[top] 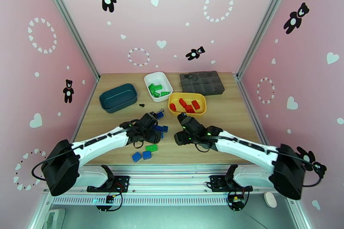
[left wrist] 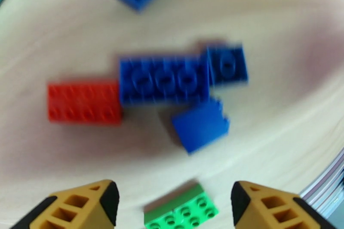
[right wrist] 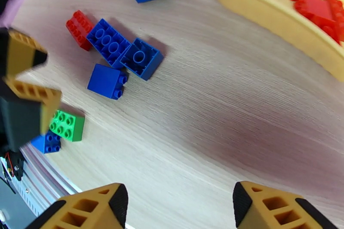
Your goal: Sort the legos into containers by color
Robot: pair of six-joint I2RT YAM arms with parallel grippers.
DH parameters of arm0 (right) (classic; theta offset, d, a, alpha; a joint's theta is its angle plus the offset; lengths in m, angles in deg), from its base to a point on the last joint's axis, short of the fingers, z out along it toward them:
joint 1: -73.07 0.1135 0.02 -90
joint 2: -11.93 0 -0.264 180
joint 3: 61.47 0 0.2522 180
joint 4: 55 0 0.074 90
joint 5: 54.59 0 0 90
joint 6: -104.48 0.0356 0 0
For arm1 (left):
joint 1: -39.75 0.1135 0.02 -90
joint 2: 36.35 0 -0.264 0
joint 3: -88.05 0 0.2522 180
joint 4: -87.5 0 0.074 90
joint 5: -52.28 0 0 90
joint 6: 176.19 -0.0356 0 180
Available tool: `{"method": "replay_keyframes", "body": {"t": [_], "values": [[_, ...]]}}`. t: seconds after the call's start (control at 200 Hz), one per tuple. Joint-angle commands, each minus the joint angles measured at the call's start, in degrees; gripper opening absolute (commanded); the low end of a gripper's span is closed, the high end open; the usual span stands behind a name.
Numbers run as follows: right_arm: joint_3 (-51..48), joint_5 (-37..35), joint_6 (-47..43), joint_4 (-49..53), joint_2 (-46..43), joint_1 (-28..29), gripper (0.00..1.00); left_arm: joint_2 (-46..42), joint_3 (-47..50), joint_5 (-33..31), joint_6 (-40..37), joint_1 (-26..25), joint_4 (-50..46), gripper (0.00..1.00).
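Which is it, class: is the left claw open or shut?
Open. The left claw shows its two yellow fingers wide apart in its wrist view; a green brick lies between them, touching neither.

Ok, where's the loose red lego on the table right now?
In the left wrist view the red lego lies on the wooden table, against the left end of the long blue lego, ahead of the open left tool.
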Motion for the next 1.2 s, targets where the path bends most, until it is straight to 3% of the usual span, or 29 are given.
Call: {"method": "replay_keyframes", "body": {"t": [0.0,0.115,0.21,0.45,0.636,0.856,1.191], "values": [[-2.7,1.9,-0.7,0.4,-2.5,0.4,0.7,-3.3,1.8,-2.5,3.4,-0.3,0.3,0.72],[-2.9,1.9,-4.0,-1.9,-0.6,4.1,0.67,-8.1,1.7,-5.6,8.3,0.3,-1.0,0.79],[-0.5,-0.4,-8.2,-3.0,3.6,8.7,0.65,-12.1,0.4,-5.2,10.2,4.0,-1.6,0.82],[9.6,-5.9,-21.8,-3.9,19.2,18.0,0.57,-19.5,1.0,7.5,12.0,25.3,2.5,0.89],[14.6,-2.0,-30.5,-7.4,26.6,19.5,0.59,-20.6,2.2,15.6,12.9,36.3,5.3,0.91],[22.4,-0.5,-39.1,-4.7,34.1,20.0,0.59,-20.2,4.1,21.0,13.7,41.7,8.0,0.92],[28.4,5.3,-45.0,1.5,40.8,18.9,0.54,-19.1,4.5,23.5,13.4,42.5,9.8,0.92]]}}
